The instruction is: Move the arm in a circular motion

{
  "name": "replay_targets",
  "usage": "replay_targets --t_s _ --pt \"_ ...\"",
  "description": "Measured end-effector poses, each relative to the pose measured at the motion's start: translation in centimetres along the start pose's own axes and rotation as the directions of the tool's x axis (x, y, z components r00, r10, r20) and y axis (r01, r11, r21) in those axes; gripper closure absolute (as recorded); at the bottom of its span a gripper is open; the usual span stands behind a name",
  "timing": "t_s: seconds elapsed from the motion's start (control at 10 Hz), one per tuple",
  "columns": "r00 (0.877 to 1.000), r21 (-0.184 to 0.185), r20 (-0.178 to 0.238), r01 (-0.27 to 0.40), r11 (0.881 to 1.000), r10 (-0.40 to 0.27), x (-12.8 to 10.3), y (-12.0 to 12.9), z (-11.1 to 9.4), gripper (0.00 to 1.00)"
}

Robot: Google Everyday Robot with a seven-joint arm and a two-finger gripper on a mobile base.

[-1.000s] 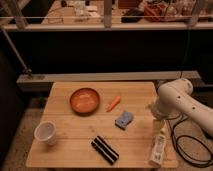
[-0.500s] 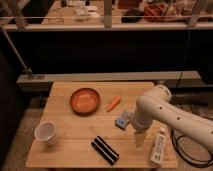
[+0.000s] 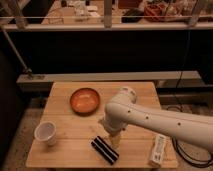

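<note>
White glossy arm is reaching much further left than half a second ago, and we're seeing it stretching from the right across the middle of the wooden table. The gripper is hanging just beside the black box; it's open. Orange bowl, white cup and white bottle are sitting around it.

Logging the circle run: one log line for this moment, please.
arm reaching from right over table centre | gripper raised, by black block | bowl, cup apart
</note>
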Motion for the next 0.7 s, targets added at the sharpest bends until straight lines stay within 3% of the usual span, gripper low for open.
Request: replay_targets --t_s 0.3,0.7 --pt "1.0 0.029 -0.005 0.025 0.999 -0.025 0.7 -6.7 1.2 0.2" --pt "0.997 0.029 -0.067 -0.04 0.999 0.042 6.3 -15.7 3.3 0.2"
